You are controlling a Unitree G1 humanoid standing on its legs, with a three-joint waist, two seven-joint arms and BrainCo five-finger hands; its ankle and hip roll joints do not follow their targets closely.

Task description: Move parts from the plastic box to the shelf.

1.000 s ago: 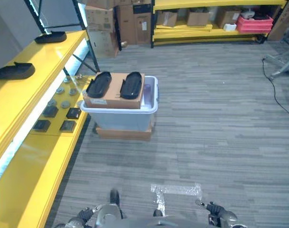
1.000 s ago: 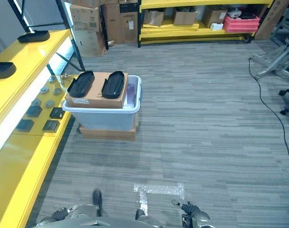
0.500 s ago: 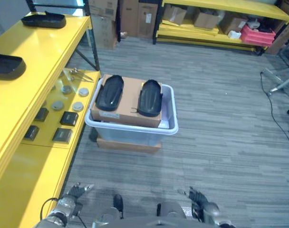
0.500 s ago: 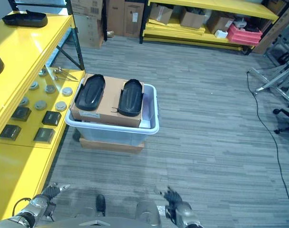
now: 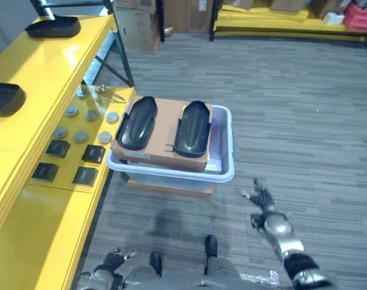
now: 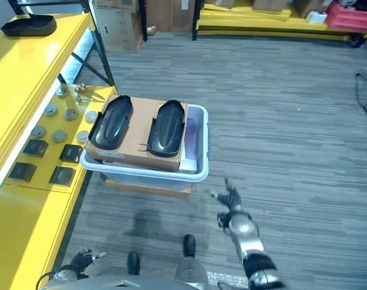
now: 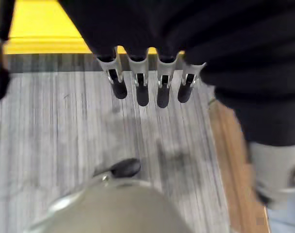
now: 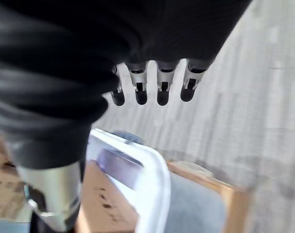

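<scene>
A pale plastic box stands on the floor beside the yellow shelf. In it sits a cardboard carton, and two black oval parts lie side by side on top. My right hand hovers open over the floor, just to the near right of the box, whose rim lies below its straight fingers. My left hand hangs low by the shelf's near end, fingers straight and holding nothing.
Two more black parts rest on the upper shelf board. The lower ledge carries small black blocks and round discs. A flat cardboard piece lies under the box. Stacked cartons and another yellow rack stand at the back.
The camera has shifted and the box appears closer. My right hand has risen from the bottom edge and reached forward toward the box's near right corner. The left hand stays low.
</scene>
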